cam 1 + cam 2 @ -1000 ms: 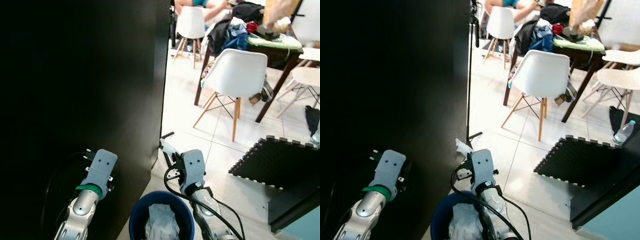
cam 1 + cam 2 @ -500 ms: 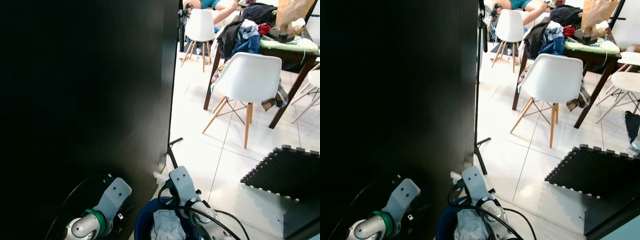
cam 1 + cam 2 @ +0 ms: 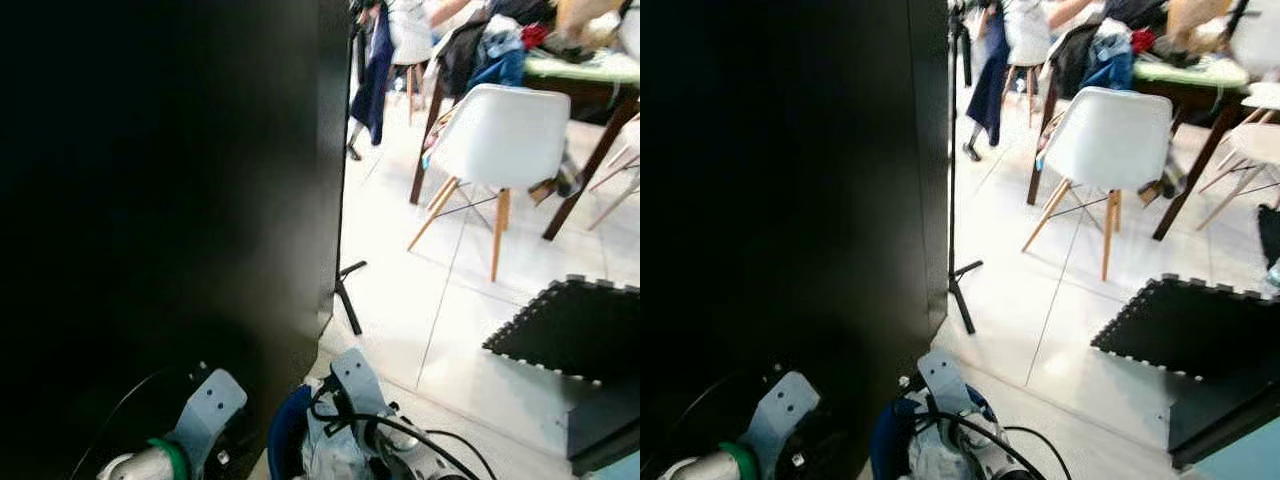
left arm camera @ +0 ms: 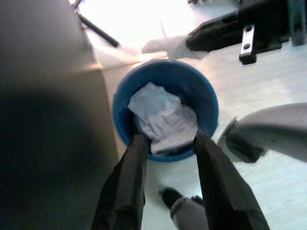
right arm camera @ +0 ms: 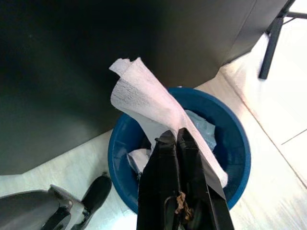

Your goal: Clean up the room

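Beside the tall black panel (image 3: 160, 200) on the pale tiled floor (image 3: 400, 300) stands the round blue plastic bin (image 5: 230, 139), already stuffed with crumpled white paper, and the right pincer (image 5: 178, 139) hangs just above its mouth, fingers pinched tight on a creased white paper sheet (image 5: 144, 100). My call: centre it over the opening, dip, then let go so nothing drapes the rim. The left pincer (image 4: 165, 143) hovers to the left of the bin, fingers spread, empty; no writing is readable.
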Controlling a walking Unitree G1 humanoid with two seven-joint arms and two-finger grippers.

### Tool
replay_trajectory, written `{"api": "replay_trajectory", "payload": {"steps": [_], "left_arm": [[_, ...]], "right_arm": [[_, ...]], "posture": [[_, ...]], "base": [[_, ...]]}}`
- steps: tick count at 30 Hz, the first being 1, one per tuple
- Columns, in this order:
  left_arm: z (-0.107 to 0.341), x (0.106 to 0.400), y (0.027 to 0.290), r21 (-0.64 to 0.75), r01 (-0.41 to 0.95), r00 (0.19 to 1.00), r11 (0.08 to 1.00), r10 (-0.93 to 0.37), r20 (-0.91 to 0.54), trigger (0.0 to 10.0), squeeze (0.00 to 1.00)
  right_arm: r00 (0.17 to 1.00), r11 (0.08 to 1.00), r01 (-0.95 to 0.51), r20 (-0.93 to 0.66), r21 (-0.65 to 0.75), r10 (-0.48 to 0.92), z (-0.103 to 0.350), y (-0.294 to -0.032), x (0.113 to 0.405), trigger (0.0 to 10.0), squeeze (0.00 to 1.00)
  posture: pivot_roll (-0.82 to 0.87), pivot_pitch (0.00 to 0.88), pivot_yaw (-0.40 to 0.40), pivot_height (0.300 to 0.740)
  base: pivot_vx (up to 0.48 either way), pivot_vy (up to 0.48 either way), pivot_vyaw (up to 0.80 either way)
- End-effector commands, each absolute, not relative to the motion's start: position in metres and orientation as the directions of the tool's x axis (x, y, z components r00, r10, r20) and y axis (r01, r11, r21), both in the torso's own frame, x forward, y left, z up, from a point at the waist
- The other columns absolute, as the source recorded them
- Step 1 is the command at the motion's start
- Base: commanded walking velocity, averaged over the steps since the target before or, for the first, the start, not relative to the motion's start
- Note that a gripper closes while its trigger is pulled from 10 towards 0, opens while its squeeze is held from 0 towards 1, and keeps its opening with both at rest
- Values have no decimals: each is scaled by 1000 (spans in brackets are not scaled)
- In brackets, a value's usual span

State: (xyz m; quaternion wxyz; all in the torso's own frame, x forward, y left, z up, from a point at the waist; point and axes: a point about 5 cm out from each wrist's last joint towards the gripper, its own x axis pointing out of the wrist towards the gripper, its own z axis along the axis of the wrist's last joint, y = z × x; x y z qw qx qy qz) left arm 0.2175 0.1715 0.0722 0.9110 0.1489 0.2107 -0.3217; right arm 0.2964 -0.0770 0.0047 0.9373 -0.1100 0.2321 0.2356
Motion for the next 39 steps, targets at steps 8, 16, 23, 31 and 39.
{"api": "replay_trajectory", "payload": {"steps": [8,16,23,31,39], "left_arm": [[78,206,173,114,640,703,760,-519,-487,10000,0],[80,211,170,102,640,700,761,-524,-486,10000,0],[80,230,161,134,603,749,786,-501,-433,10000,0],[83,254,146,165,509,835,844,-439,-330,10000,0],[76,273,136,144,394,890,908,-339,-304,10000,0]], "right_arm": [[805,878,-463,-470,-118,362,4,-77,296,10000,1000],[818,876,-457,-460,-156,345,5,-83,298,10000,1000],[873,911,-389,-372,-138,317,12,-99,303,10000,0],[970,974,-225,-98,-14,223,38,-117,304,10000,0],[983,983,-182,12,6,182,50,-117,298,10000,0]], "posture": [[131,178,93,740],[105,156,88,740],[54,106,80,740],[-9,71,78,740],[-64,36,74,740]], "base": [[0,0,0],[0,0,0],[0,0,0],[0,0,0],[0,0,0]]}}
